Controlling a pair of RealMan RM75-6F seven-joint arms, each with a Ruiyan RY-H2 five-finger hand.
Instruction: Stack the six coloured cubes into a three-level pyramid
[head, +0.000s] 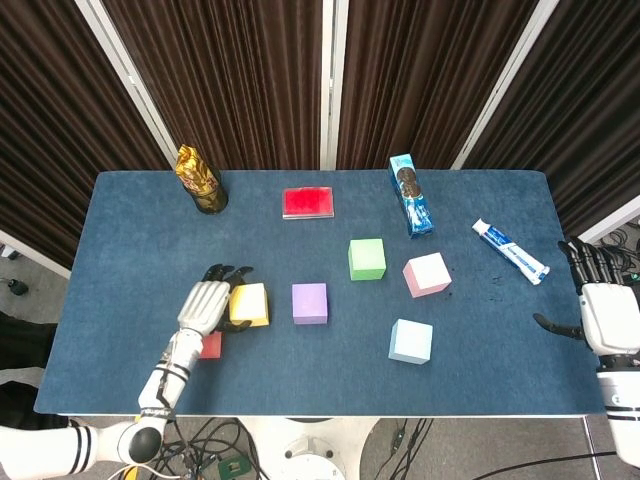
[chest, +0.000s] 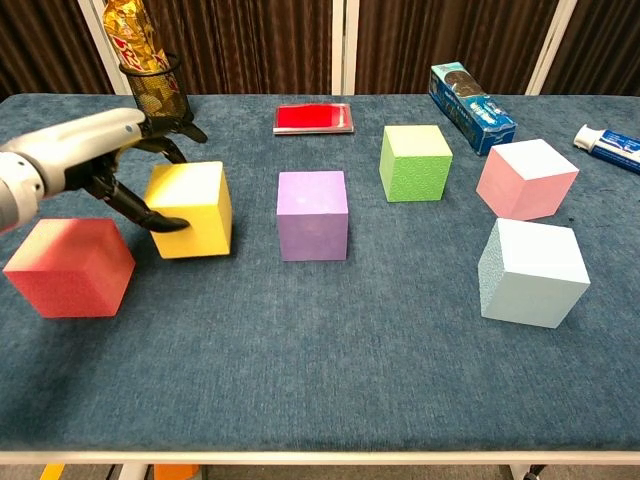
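Apparently left hand (chest: 105, 160) grips yellow cube (chest: 190, 208) beside purple cube (chest: 313, 214).

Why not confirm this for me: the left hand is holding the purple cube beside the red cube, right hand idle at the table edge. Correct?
Not quite. The left hand holds the yellow cube, not the purple cube, which stands free; the chest view shows this. The rest stands: the red cube is beside it, and the right hand is idle at the table edge.
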